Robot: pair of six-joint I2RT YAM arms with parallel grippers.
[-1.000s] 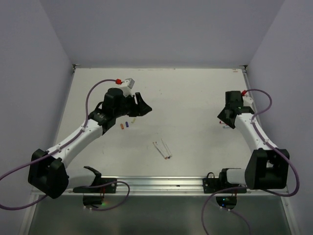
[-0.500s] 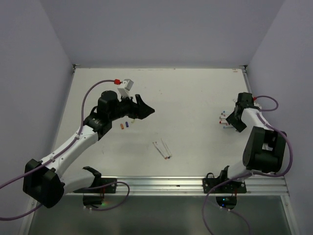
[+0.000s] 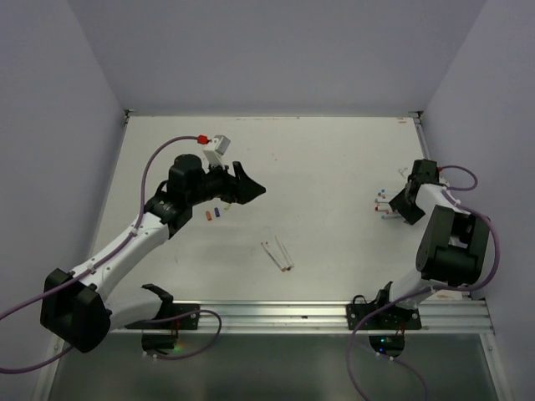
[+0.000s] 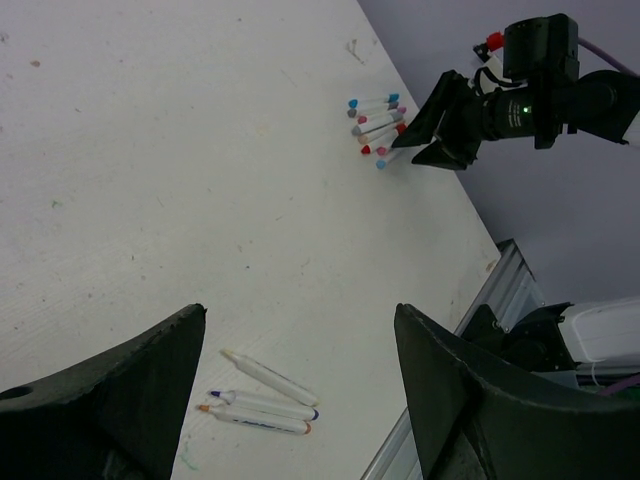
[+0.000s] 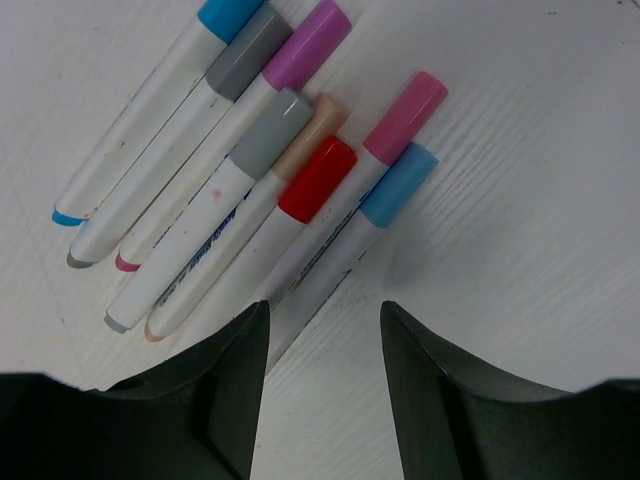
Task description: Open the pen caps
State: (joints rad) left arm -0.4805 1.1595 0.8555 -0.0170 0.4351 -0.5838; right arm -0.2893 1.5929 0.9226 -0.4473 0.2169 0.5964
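Three loose pen caps (image 3: 216, 212), orange, purple and yellow, lie on the table just under my left arm. My left gripper (image 3: 248, 185) hangs above the table, wide open and empty (image 4: 300, 312). Below it lie three uncapped pens (image 4: 258, 400). At the right, several capped pens (image 5: 250, 170) lie side by side, with blue, grey, purple, beige, red (image 5: 317, 178), pink and light blue caps (image 5: 398, 183). My right gripper (image 5: 323, 306) is low over their near ends, open, holding nothing. The light-blue-capped pen's barrel runs down beside its left finger.
The three uncapped pens (image 3: 278, 254) lie mid-table toward the front. The metal rail (image 3: 276, 313) runs along the near edge. Grey walls close the table on three sides. The right arm's elbow (image 3: 447, 246) is folded up near the right edge.
My left gripper has opened wider and shifted slightly right. The right arm has folded its elbow up and brought its gripper down beside the capped pens.
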